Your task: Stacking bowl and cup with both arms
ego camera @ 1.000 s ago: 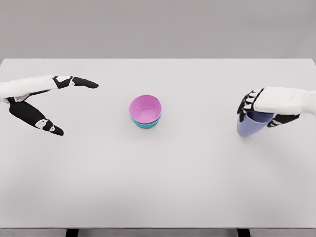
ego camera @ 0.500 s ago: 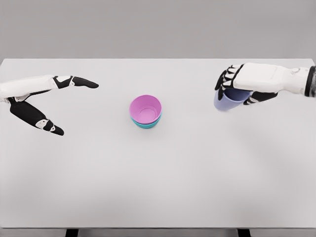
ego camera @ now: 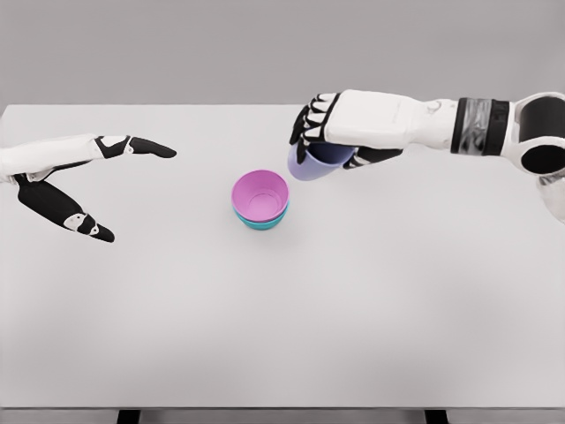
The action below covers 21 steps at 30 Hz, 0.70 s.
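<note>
Stacked bowls (ego camera: 260, 200) mid-table (ego camera: 282, 336); cup (ego camera: 305, 164) (in right hand (ego camera: 328, 132)) behind-right, seemingly raised.

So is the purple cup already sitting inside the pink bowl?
No, the right hand holds the purple cup just up and to the right of the pink bowl, not in it.

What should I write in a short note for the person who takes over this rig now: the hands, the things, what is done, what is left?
Right hand: shut on the lilac cup, held in the air just right of and behind the bowls, tilted.
Left hand: open, holding nothing, at the table's left edge.
Pink bowl: nested in the teal bowl at the table's middle.
Done: bowls stacked, cup picked up.
Left: bring the cup over the pink bowl, lower it in, release.
</note>
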Tool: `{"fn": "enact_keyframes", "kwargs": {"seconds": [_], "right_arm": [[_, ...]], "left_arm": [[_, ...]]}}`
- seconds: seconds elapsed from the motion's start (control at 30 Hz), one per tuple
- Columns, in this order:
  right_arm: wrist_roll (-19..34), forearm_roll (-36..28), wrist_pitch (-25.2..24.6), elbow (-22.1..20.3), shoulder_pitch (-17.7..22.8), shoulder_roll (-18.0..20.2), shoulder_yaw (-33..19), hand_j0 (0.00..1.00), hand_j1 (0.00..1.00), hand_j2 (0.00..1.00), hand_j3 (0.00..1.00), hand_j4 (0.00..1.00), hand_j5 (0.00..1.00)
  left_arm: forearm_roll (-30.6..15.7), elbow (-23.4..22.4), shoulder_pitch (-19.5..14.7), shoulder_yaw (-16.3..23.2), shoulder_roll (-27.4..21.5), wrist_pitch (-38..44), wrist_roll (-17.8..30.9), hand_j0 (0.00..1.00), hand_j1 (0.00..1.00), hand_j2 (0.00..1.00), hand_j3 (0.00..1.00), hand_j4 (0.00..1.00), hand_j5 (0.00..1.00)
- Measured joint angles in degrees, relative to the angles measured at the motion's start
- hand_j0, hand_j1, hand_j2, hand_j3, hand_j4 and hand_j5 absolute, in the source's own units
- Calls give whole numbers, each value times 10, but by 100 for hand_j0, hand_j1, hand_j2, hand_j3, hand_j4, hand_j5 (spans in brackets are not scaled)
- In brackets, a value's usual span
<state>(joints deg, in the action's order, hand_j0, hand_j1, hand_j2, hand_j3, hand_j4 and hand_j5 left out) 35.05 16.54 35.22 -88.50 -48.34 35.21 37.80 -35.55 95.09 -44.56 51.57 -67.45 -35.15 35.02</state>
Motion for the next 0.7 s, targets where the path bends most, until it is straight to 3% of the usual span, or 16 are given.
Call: {"fn": "enact_keyframes", "kwargs": {"seconds": [0.23, 0.43, 0.7], "right_arm": [[0, 9, 0, -17, -1, -61, 18, 52, 52, 52, 52, 52, 52], [0, 15, 0, -21, -1, -76, 40, 52, 52, 52, 52, 52, 52], [0, 31, 0, 22, -1, -85, 46, 54, 54, 54, 54, 54, 54]], "left_arm": [[0, 0, 0, -1, 2, 0, 0, 100, 100, 100, 100, 100, 100], [4, 0, 0, -3, 3, 0, 0, 100, 100, 100, 100, 100, 100], [7, 0, 0, -7, 5, 0, 0, 100, 100, 100, 100, 100, 100]]}}
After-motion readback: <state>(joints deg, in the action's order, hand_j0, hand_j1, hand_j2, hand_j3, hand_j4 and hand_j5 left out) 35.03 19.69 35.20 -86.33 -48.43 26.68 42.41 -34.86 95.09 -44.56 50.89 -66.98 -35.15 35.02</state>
